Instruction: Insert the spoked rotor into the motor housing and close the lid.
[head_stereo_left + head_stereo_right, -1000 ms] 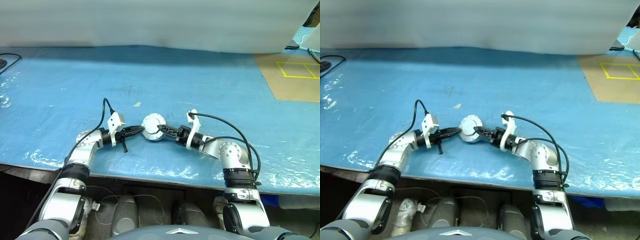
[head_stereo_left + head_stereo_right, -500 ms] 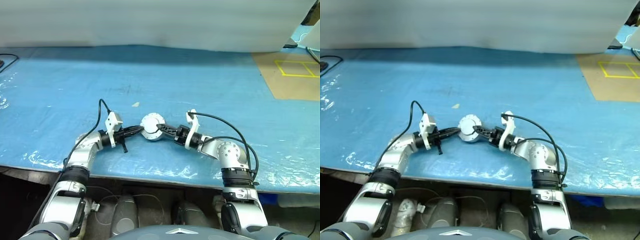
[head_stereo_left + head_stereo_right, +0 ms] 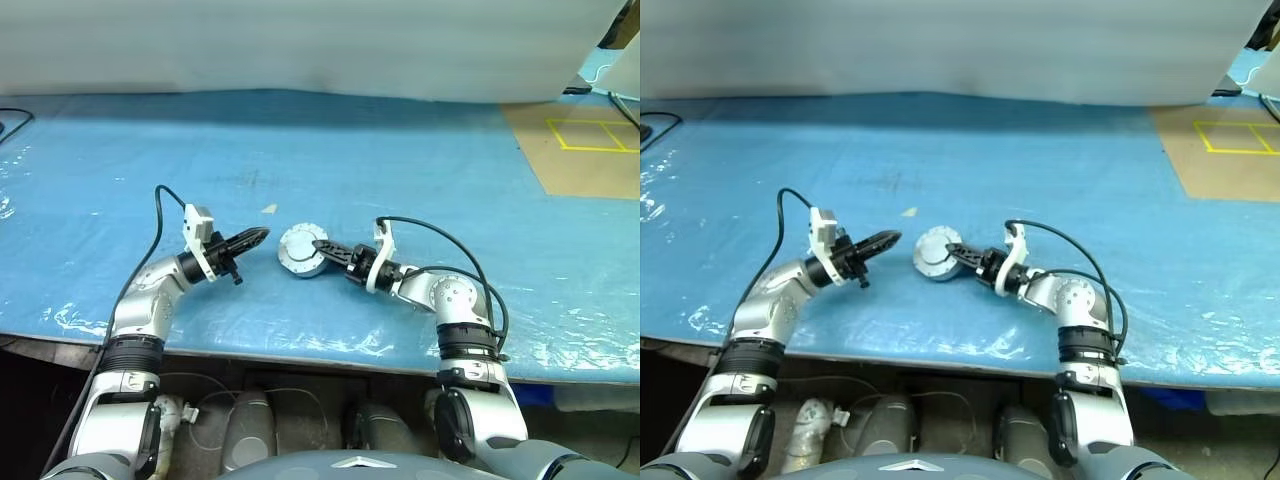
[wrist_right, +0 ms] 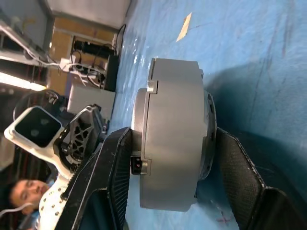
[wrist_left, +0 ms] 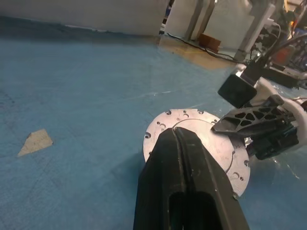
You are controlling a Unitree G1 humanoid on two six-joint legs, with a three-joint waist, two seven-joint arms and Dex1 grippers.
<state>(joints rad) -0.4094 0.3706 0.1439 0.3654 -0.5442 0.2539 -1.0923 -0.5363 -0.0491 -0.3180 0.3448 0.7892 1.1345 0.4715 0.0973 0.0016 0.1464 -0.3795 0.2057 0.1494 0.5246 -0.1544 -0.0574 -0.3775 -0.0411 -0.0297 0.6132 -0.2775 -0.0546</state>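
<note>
1. The motor housing [image 3: 301, 251] sits near the middle of the head-camera frame, a short silver cylinder with its flat round lid face, dotted with small holes, turned up toward the camera.
2. In the right wrist view the motor housing [image 4: 170, 143] appears side-on, with a seam between two stacked sections.
3. The right tool [image 3: 322, 250] holds the housing: one black finger [image 4: 108, 167] lies against one flat end, the other [image 4: 240, 163] against the opposite end.
4. The left tool [image 3: 258, 236] is left of the housing, apart from it, its fingers pressed together and gripping nothing, its tip pointing toward the housing.
5. In the left wrist view the shut fingers [image 5: 184, 177] overlap the lid's lower edge, with the right tool's finger at the disc's right side.
6. The blue tabletop [image 3: 400, 150] fills most of the frame; a small pale scrap [image 3: 270, 209] lies just above the housing.
7. A tan board [image 3: 570, 150] with yellow lines lies at the upper right.
</note>
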